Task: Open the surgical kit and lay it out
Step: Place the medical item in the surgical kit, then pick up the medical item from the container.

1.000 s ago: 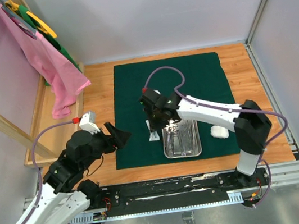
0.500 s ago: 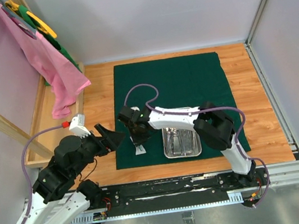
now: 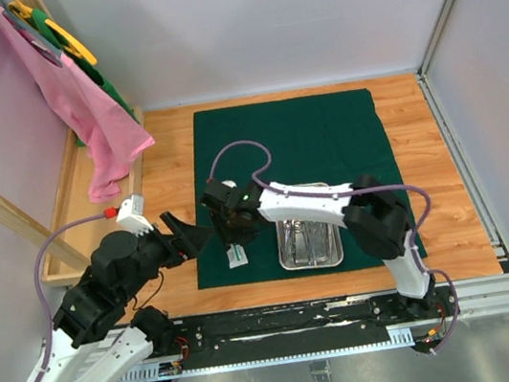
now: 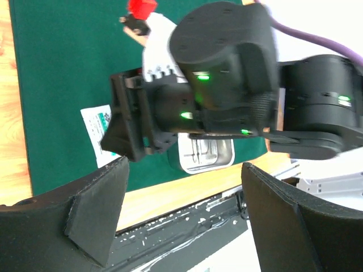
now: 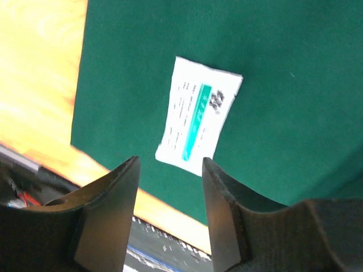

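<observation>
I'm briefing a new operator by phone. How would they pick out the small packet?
Find the dark green cloth spread on the wooden table. Near the cloth's near-left corner, just left of the steel tray, lies a small white packet. Unlike the shiny tray, it is flat, white and printed with a teal stripe.

packet [image 3: 237, 255] on cloth [image 3: 323, 132], L of tray [image 3: 312, 263]

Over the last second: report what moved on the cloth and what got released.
The right gripper carried the white packet left, away from the steel tray and toward the near left corner of the green cloth. The packet now lies flat there, released, with the jaws open above it. The left gripper shifted only slightly and is open. Tray and cloth stayed put.
</observation>
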